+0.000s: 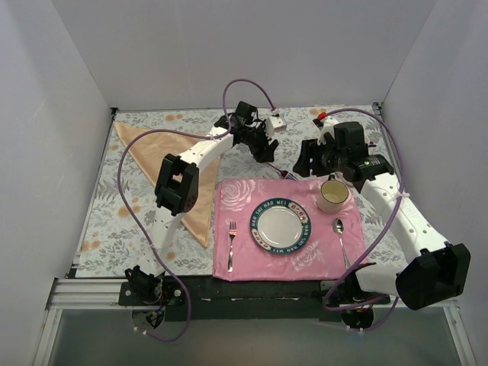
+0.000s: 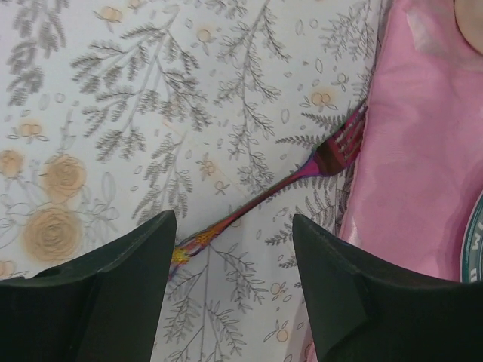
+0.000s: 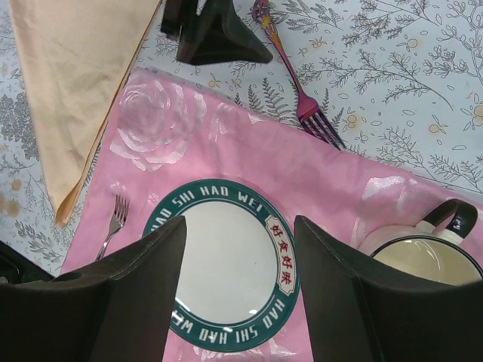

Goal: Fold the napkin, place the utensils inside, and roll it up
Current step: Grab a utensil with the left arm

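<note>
The napkin [image 1: 174, 177] [image 3: 72, 83] is a peach-gold cloth lying as a long folded triangle on the left of the floral tablecloth. One of the utensils, a dark iridescent fork [image 2: 294, 177] [image 3: 296, 94], lies flat on the tablecloth just behind the pink mat's far edge, its tines touching the mat. My left gripper [image 2: 234, 226] [image 1: 268, 152] hovers open over the fork's handle end, which runs under its left finger. My right gripper [image 3: 240, 226] [image 1: 306, 164] hangs open above the plate and holds nothing.
A pink rose-printed placemat [image 1: 240, 263] sits front centre, carrying a green-rimmed plate [image 1: 281, 226], a silver fork [image 1: 232, 244], a silver spoon [image 1: 341, 238] and a cream mug [image 1: 333, 195]. A small white box [image 1: 276, 122] at the back is part of my left arm. White walls enclose the table.
</note>
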### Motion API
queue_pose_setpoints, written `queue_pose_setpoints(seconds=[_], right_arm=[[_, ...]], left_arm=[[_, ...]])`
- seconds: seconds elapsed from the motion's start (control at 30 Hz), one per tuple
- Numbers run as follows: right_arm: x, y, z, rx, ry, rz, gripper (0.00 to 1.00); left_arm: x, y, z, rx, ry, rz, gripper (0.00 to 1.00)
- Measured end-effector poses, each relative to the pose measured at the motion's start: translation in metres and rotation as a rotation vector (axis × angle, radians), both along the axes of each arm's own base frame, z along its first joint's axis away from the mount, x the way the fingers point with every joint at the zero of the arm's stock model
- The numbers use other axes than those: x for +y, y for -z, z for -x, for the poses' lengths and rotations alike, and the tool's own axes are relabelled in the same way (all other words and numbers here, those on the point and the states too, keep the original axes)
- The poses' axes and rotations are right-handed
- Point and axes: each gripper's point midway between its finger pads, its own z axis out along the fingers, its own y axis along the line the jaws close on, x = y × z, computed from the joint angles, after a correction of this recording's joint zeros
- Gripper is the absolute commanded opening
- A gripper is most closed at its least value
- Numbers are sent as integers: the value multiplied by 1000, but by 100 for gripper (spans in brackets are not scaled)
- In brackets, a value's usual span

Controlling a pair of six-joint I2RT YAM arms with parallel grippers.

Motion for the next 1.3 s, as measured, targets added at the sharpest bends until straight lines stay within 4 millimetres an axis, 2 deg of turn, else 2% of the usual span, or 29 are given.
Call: queue_pose_setpoints(seconds=[0.2,0.3,0.33,0.4,0.5,0.53,0.57,0.8,0.9,1.0,1.1,1.2,1.27,1.3], right_arm=[[0,11,6,27,-11,-9,67],[0,12,7,34,-16,-16,67],[1,12,7,35,-18,-18,67],[1,12,7,34,-20,-20,67],[2,11,7,33,-22,-23,67],[2,11,7,33,-23,-24,67],[2,11,7,34,-25,-26,67],[4,10,9,36,-36,-35,67],[5,10,9,37,-39,-38,67],[6,9,10,37,-46,-46,67],[8,8,10,36,-52,-56,67],[9,6,9,31,-54,-63,67],[11,3,8,23,-56,-71,67],[12,0,7,17,-60,-79,67]], left_arm=[[-8,55,29,4,72,-79,58],[-15,64,31,-56,95,-103,53],[-18,65,30,-78,98,-112,48],[-23,67,28,-125,104,-122,47],[-29,66,24,-197,105,-130,43],[-30,66,23,-217,103,-131,38],[-31,65,22,-233,100,-132,28],[-32,65,4,-337,45,-141,6],[-30,63,-6,-379,11,-143,0],[-24,61,-15,-374,-45,-131,0],[-12,56,-25,-325,-132,-96,0],[11,38,-40,-244,-246,-32,0],[33,16,-54,-180,-351,33,0],[49,-1,-62,-135,-421,83,0]])
